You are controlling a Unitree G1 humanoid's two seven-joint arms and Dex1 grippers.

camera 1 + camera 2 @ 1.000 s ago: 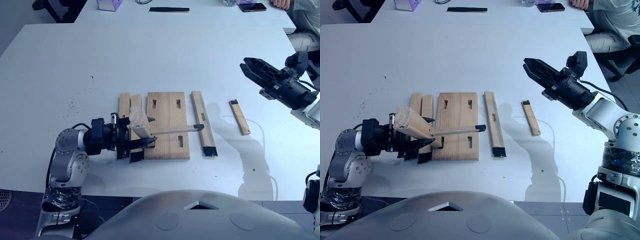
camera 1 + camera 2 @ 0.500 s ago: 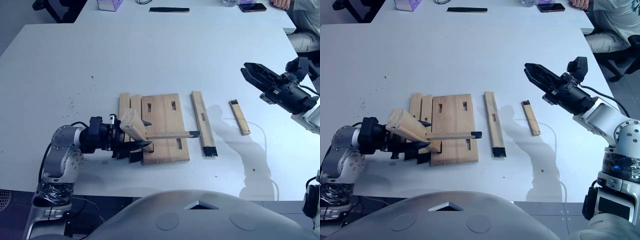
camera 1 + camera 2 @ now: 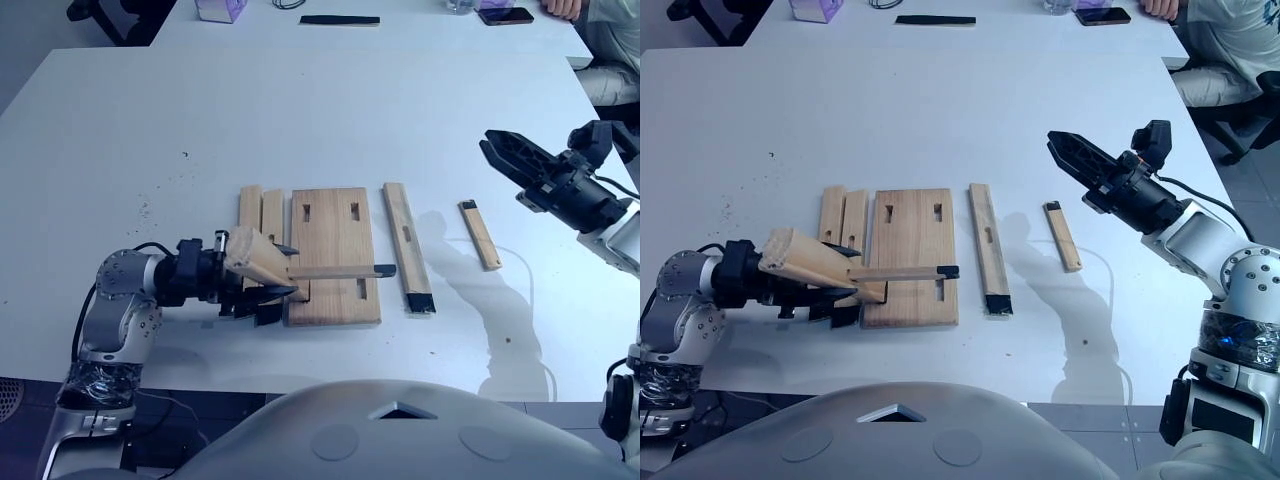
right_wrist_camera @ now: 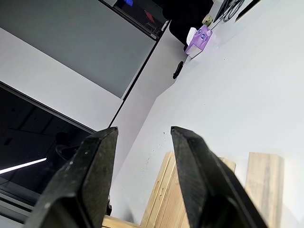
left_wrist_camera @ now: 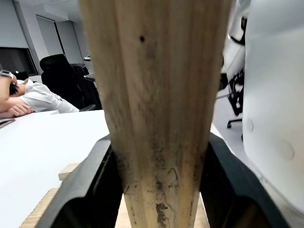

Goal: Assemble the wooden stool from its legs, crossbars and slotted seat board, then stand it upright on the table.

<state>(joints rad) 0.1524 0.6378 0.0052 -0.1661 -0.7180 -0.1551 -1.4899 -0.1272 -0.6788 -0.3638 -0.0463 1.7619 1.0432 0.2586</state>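
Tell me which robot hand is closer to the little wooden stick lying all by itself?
The right one. The right gripper hangs open in the air just beyond the short crossbar. The left gripper is at the left edge of the seat board, clamped on a leg.

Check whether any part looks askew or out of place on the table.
The leg in the left pincer is tilted, with a thin crossbar sticking out of it across the seat board. Nothing else stands out.
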